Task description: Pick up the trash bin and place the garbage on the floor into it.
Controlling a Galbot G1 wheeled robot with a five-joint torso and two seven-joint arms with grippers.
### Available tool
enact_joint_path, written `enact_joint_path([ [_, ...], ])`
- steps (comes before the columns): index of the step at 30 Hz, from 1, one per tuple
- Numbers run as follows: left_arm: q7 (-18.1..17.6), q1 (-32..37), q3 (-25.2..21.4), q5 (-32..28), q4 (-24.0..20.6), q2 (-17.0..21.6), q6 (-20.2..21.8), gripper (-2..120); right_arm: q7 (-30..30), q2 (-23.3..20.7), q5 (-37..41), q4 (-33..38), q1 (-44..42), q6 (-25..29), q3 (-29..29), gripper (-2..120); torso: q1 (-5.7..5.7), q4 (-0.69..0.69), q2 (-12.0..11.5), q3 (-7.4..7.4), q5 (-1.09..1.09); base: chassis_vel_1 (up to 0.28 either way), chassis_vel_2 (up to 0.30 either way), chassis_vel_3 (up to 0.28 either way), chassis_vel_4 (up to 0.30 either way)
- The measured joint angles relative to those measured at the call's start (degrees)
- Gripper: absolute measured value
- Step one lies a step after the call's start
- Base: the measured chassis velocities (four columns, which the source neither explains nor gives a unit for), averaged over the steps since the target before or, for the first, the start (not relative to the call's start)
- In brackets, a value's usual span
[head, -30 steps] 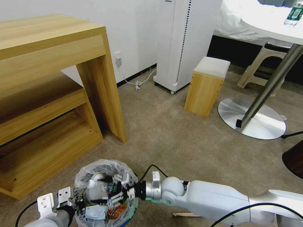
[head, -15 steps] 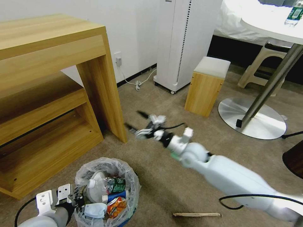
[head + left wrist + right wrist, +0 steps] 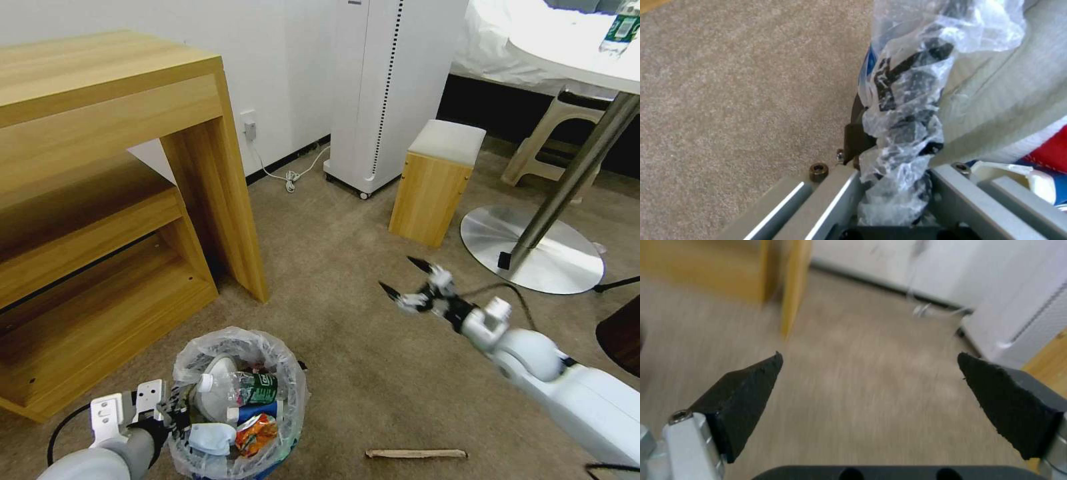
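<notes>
The trash bin (image 3: 293, 395), blue and lined with a clear bag, stands on the beige floor (image 3: 347, 267) at the lower left. My left gripper (image 3: 175, 417) is shut on its left rim. The left wrist view shows the fingers (image 3: 835, 196) pinching the bag-covered rim (image 3: 902, 126). Garbage fills the bin: a green-labelled clear bottle (image 3: 247, 387), an orange-red wrapper (image 3: 257, 432) and white tissue (image 3: 210, 437). A wooden stick (image 3: 417, 454) lies on the carpet to the bin's right. My right gripper (image 3: 405, 277) (image 3: 869, 355) hangs open and holds nothing above the carpet, right of the bin.
A wooden desk with shelves (image 3: 100, 200) stands at the left. A white tower unit (image 3: 393, 87) and a cable (image 3: 290, 177) are at the wall. A small wooden stool (image 3: 437, 180) and a round table's metal base (image 3: 533, 250) are at the right.
My right gripper rose out of the bin, leaving the bottle inside, then swung to the right, open. The bin shifted slightly right in my left gripper.
</notes>
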Motion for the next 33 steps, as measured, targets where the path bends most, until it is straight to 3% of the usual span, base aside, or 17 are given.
enact_joint_path([
  [5,0.3,-0.1,0.8,0.9,0.2,-0.3,0.0,0,-1.1,-2.8,-4.2,-0.6,-4.1,1.2,0.2,100,0.0,0.01,0.0,0.0,-0.02,0.0,0.0,0.0,0.0],
  [8,0.7,0.0,1.5,2.5,0.7,-1.6,0.0,0,-6.0,-6.6,-4.5,-1.0,-6.7,3.3,-3.3,100,0.0,0.01,0.0,-0.01,-0.04,0.0,0.0,0.0,0.0],
  [15,2.2,1.7,0.3,4.5,1.4,-2.8,0.0,0,-7.8,-11.0,-7.7,-1.6,-5.0,5.7,-12.7,100,0.0,0.03,0.0,0.0,-0.01,0.0,0.0,0.0,0.0],
  [22,2.1,0.5,0.9,5.3,2.3,-3.7,0.0,0,-10.3,-15.9,-9.2,-0.7,-3.6,5.7,-16.8,100,0.0,0.01,0.0,0.0,-0.05,0.0,0.0,0.0,0.0],
  [27,2.0,-0.3,1.3,5.5,3.0,-4.0,0.0,0,-12.1,-16.6,-9.8,-2.0,-0.9,6.0,-19.0,100,0.0,0.03,0.0,0.0,-0.05,0.0,0.0,0.0,0.0],
  [33,1.7,-1.1,1.2,5.1,3.6,-4.0,0.0,0,-14.4,-12.0,-13.7,-8.9,2.5,6.9,-22.8,100,0.0,0.02,0.0,0.01,-0.02,0.0,0.0,0.0,0.0],
])
